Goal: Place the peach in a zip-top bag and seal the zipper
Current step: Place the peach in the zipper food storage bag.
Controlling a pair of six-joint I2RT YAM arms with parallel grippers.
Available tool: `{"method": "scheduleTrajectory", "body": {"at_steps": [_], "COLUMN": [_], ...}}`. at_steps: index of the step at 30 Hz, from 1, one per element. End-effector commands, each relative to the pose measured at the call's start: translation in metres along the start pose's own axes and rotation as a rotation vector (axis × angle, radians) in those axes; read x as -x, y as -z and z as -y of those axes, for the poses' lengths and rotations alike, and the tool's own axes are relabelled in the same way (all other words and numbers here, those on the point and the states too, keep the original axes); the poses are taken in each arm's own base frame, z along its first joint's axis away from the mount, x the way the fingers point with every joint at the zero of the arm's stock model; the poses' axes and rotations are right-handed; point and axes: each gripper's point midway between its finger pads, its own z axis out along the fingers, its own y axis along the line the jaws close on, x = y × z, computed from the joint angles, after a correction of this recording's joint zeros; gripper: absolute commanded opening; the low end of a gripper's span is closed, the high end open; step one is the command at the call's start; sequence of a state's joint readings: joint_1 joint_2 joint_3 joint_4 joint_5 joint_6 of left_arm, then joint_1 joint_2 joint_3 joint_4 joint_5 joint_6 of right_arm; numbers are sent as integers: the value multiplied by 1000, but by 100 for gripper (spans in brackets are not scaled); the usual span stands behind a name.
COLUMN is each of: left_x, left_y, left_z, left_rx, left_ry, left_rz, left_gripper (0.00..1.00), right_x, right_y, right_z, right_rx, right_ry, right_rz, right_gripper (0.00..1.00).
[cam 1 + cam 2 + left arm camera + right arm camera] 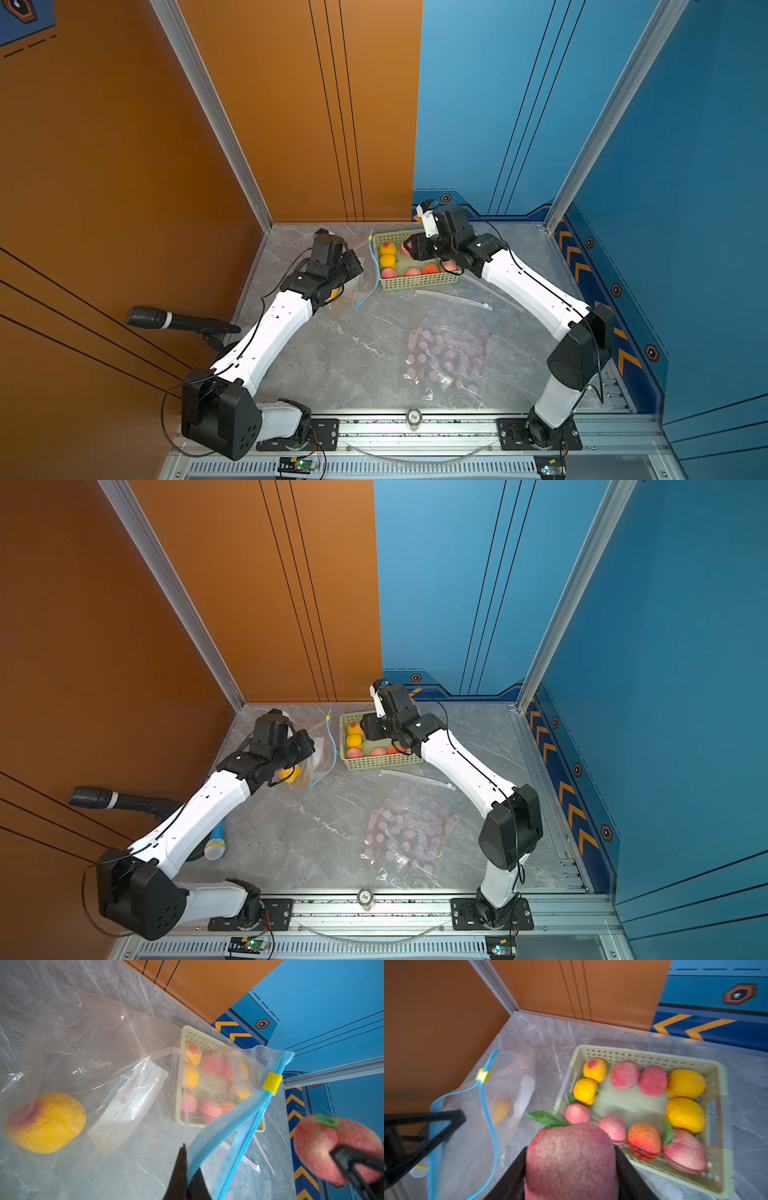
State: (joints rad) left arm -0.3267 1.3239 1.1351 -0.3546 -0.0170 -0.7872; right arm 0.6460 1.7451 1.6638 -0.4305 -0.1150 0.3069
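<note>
- I'm driving this rig remotely, and the right gripper is clamping a pink peach between its two fingers, with the leaf end pointing away from the wrist.
- That peach is hanging in the air over the side of the basket that faces the bag. It isn't touching the other fruit (a whole pile of pink and yellow ones is sitting in there).
- The left gripper is pinching tight on the lip of the zip-top bag and lifting one side, so the mouth is gaping toward the basket. I reckon that's the point of the hold: a floppy bag lying flat is giving me nothing to aim at.
- The zipper track is bowing open. The yellow slider is sitting near one end of it, clear of the opening.
- A yellow peach is already lying deep inside the bag, which is resting on the table.
- My guess for the next move: I'm carrying the pink one across into the mouth, taking care that it isn't snagging the lifted lip. Sealing isn't started yet.
</note>
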Motion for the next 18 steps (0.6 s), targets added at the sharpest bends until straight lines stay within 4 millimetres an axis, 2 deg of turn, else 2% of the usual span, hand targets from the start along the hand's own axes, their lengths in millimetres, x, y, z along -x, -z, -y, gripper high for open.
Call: {"method": "scheduleTrajectory", "body": {"at_steps": [1,2,4,8,13,18], "left_x": [12,12,13,12,12,12], "left_y": [2,3,3,7,14,20], "left_z": [11,12,13,13,16,21], "left_rx": [-34,-37,-40,-46,-60,-82], "left_ry": [12,11,11,11,9,9], "left_rz": [17,17,17,17,24,25], "left_gripper": [0,0,0,0,0,0], "right_x": [4,-2,-8,-19,-29,-35], "right_y": [4,3,0,-15,-37,-53], "right_z": [-50,-65,-84,-102,-104,-93], "right_rx": [160,191,232,270,261,196], "right_ry": [-17,-8,3,6,3,5], "right_rz": [68,63,68,49,10,-8], "right_gripper": [39,39,40,40,39,39]}}
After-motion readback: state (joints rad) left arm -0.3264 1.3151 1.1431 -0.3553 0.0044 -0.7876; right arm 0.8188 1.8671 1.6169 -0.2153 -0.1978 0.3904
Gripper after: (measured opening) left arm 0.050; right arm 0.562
